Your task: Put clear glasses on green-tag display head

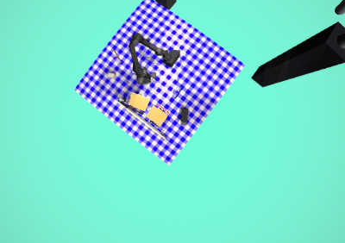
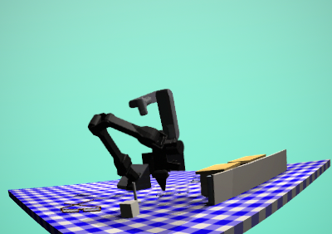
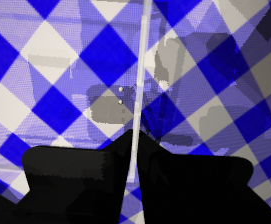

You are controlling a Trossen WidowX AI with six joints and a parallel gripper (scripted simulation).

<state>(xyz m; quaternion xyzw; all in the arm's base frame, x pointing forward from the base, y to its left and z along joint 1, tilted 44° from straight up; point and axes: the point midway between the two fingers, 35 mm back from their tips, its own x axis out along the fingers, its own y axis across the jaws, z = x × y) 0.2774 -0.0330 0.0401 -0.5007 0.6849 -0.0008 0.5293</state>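
My gripper (image 2: 163,187) (image 3: 134,133) points down at the table and is shut on the clear glasses (image 3: 139,75), on their front bar, which runs up and down between the fingertips in the wrist view. Two small nose pads show left of the bar, and faint temples stretch left. In the exterior view the glasses are only faint light lines at the fingertips. Two tan slabs (image 1: 139,102) (image 1: 157,115) stand side by side at the light wall, over darker shapes. The display heads' faces and the green tag cannot be made out.
A long light wall (image 1: 144,121) (image 2: 249,180) stands in front of the slabs. Brown glasses (image 1: 117,57) (image 2: 80,209) lie near a small grey block (image 1: 111,75) (image 2: 129,209) with an upright rod. Bluish glasses (image 1: 177,91) and a black object (image 1: 184,115) lie beyond the slabs.
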